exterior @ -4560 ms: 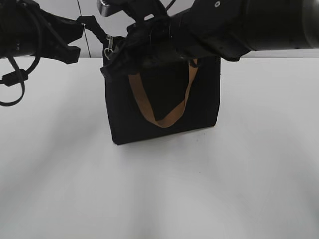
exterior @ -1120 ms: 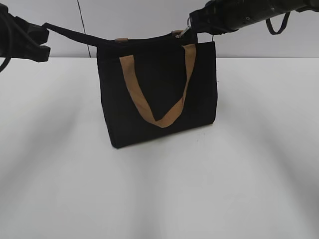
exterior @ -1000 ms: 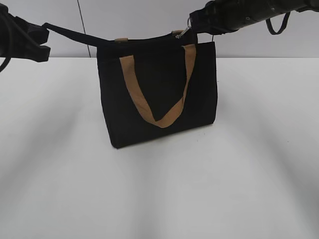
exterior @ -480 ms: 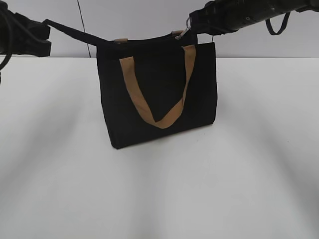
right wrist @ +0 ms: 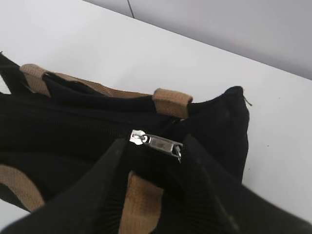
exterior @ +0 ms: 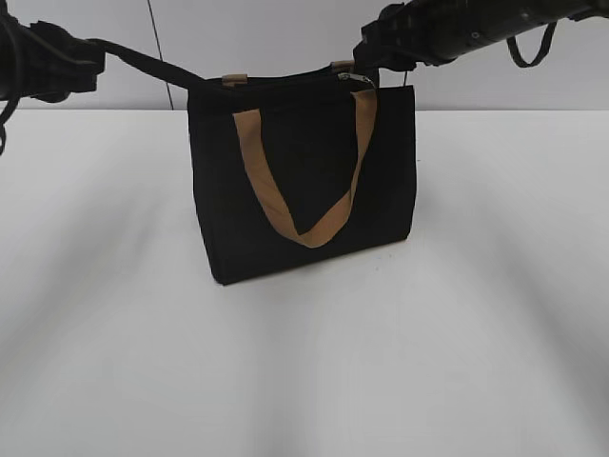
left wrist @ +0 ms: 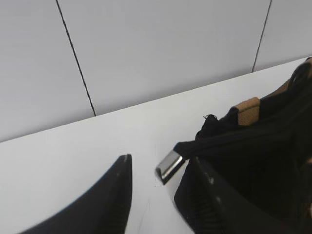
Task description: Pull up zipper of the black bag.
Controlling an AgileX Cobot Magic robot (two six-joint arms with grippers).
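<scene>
The black bag (exterior: 304,181) stands upright on the white table, with a tan V handle (exterior: 285,195) on its face. The zipper (right wrist: 87,122) runs along the top, and its silver pull tab (right wrist: 161,143) lies flat near the bag's right end (exterior: 354,78). My right gripper (right wrist: 153,152) is open just above that end (exterior: 369,55), with the tab loose between its fingertips. My left gripper (left wrist: 155,161) is open at the upper left (exterior: 86,62). A black strap (exterior: 143,62) from the bag's left corner ends in a silver tip (left wrist: 169,166), which rests against the right finger (left wrist: 204,195).
The white table (exterior: 304,362) stretches wide in front of the bag and on both sides. A grey panelled wall (exterior: 266,38) stands close behind. The right arm (exterior: 476,24) hangs over the bag's upper right.
My right gripper has let go of the pull tab, which dropped from sticking up to lying flat on the bag top. My left gripper moved slightly outward and now stands open around the strap.
</scene>
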